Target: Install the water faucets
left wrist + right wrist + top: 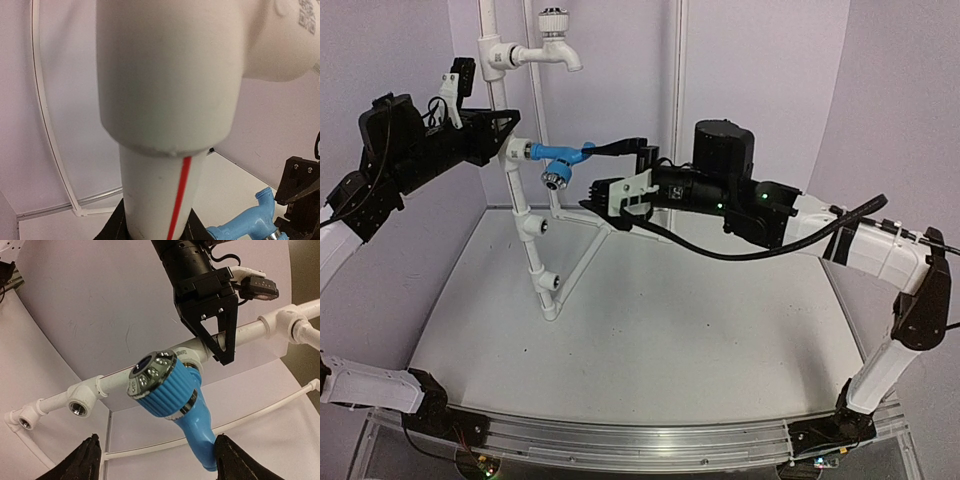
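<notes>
The bright blue faucet sits with its inlet in a side socket of the white pipe frame. Its knob hangs down and its spout points right. In the right wrist view the blue faucet fills the middle. My right gripper is open wide just short of it. It also shows in the top view. My left gripper is shut on the frame's upright pipe, just beside that socket. The white faucet with the silvery knob sits at the frame's top.
Two open side sockets lie lower on the frame, which leans on a thin brace. White enclosure walls stand close behind. A black cable loops under my right arm. The table's front rail is near the bases.
</notes>
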Tool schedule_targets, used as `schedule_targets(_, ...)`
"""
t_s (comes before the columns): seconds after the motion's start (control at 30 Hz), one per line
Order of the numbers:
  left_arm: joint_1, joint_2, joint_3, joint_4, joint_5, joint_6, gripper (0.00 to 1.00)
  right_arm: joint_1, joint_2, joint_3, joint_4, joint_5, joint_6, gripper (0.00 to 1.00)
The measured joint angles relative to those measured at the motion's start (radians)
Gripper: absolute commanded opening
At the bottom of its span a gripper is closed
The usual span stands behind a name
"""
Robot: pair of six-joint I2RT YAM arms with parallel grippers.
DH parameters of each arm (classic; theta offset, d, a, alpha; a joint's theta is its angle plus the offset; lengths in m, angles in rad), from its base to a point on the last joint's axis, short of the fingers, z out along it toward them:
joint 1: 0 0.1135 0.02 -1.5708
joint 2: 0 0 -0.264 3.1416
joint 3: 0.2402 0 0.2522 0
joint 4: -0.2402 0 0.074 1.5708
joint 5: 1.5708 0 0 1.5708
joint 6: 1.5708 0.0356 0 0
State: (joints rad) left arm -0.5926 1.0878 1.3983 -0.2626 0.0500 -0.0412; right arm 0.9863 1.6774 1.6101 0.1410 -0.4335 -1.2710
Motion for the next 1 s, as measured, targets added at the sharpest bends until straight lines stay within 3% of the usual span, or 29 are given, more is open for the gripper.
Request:
schedule_targets(0.33, 0.0, 0.005, 0.002, 0.0, 0.002, 0.0, 0.0, 0.009, 0.069, 0.103, 0.002, 0.016, -0.076, 0.74)
schedule_targets(0.43, 0.0, 0.006, 0.002, 0.0, 0.002, 0.0, 0.0, 0.013, 0.091, 0.119, 0.004, 0.023, -0.077, 0.69)
schedule_targets(0.73, 0.001, 0.006, 0.002, 0.0, 0.003, 0.0, 0.0, 0.016, 0.123, 0.165, 0.033, 0.025, -0.02, 0.35)
schedule_targets(0.87, 0.001, 0.005, 0.002, 0.0, 0.003, 0.0, 0.0, 0.011, 0.128, 0.182, 0.022, 0.02, 0.098, 0.22)
schedule_targets(1.0, 0.003, 0.005, 0.002, -0.001, 0.006, 0.0, 0.0, 0.005, 0.129, 0.188, 0.012, -0.015, 0.234, 0.0)
